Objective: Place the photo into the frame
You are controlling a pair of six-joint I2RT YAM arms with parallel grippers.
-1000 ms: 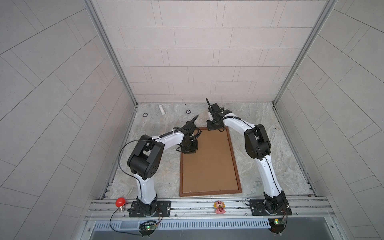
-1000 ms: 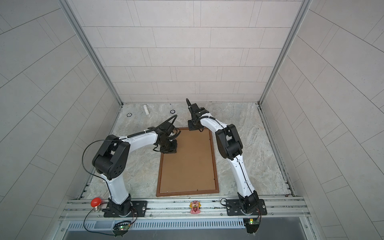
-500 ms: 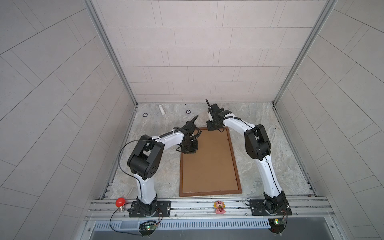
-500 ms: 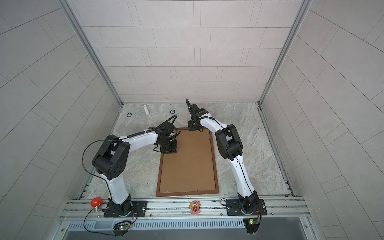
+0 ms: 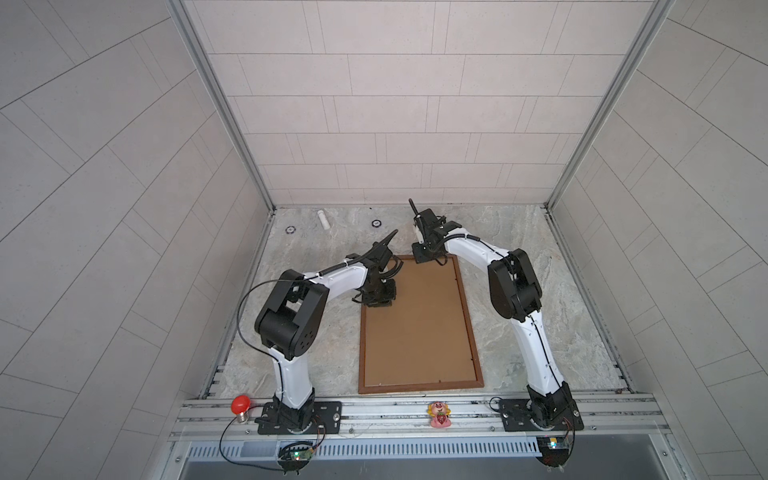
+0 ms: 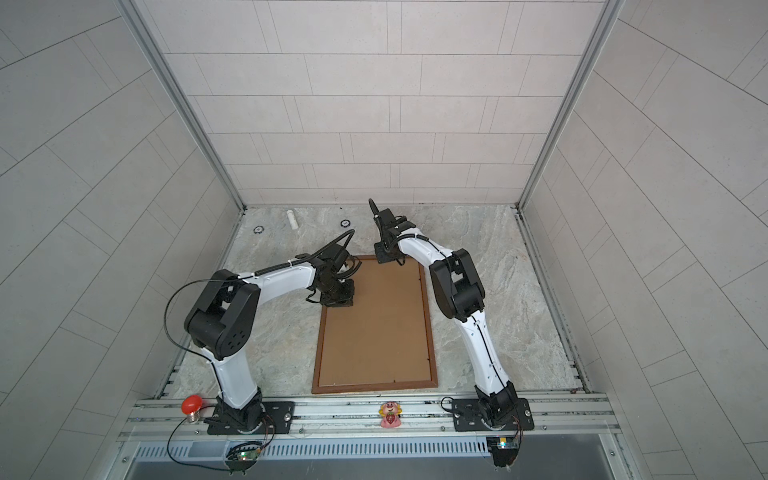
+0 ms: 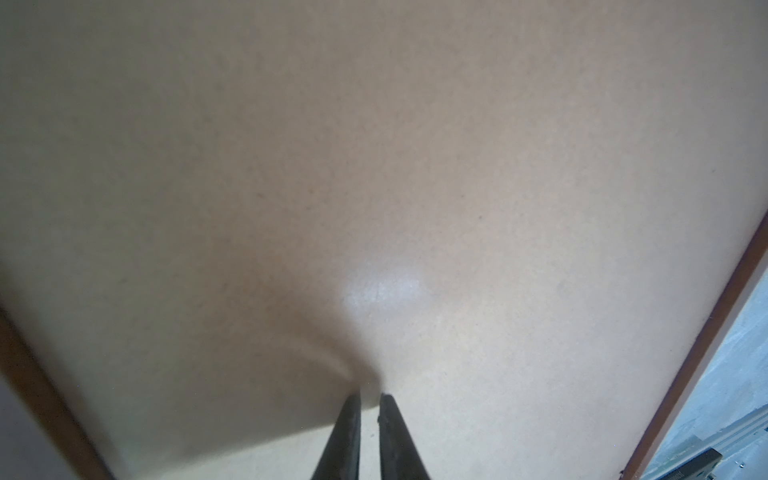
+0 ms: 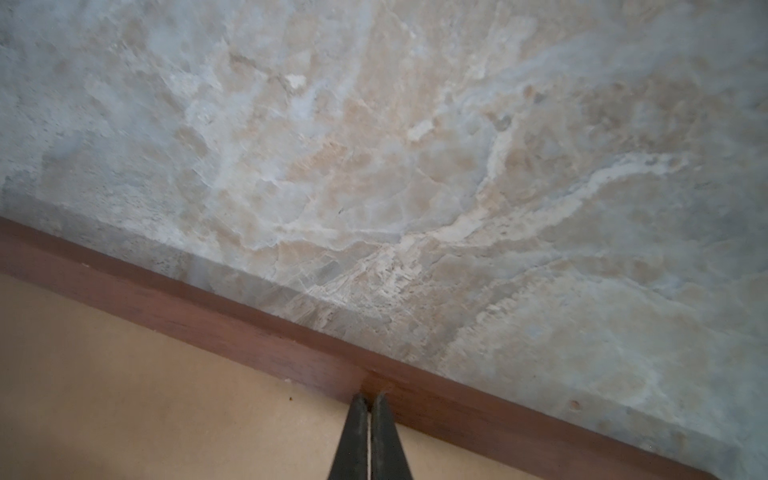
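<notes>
Base rail [image 5: 395, 409]: right up front, pink figurine [image 5: 439, 413] perched on it, red bulb [image 5: 241, 404] toward its left end.
Frame [image 5: 419, 387]: flat on the table [image 5: 582, 316], long sides running front to back, near rail just beyond the base rail; thin dark-brown wood all round.
Photo: hidden, nothing of it to make out in any view.
Backing board [image 5: 415, 324]: plain brown, face up, fills the frame from rail to rail, faint sheen in the left wrist view.
Open room: bare marbled table down both long sides of the frame, an arm's lower link standing over each strip; frame well clear of the side walls.
Left gripper [image 7: 368, 397]: down on the board just inside the left rail, toward the far end; fingers a slim gap apart, nothing seen between them; tips blurred, a soft curved streak beside them hard to read.
Right gripper [image 8: 369, 397]: at the far rail, fingers pressed together, tips at the inner edge where board meets wood; buried under its own wrist in both top views.
Far strip: white cylinder [image 5: 324, 219] and two small dark rings [image 5: 376, 223] lying apart near the back wall, too small to name.
</notes>
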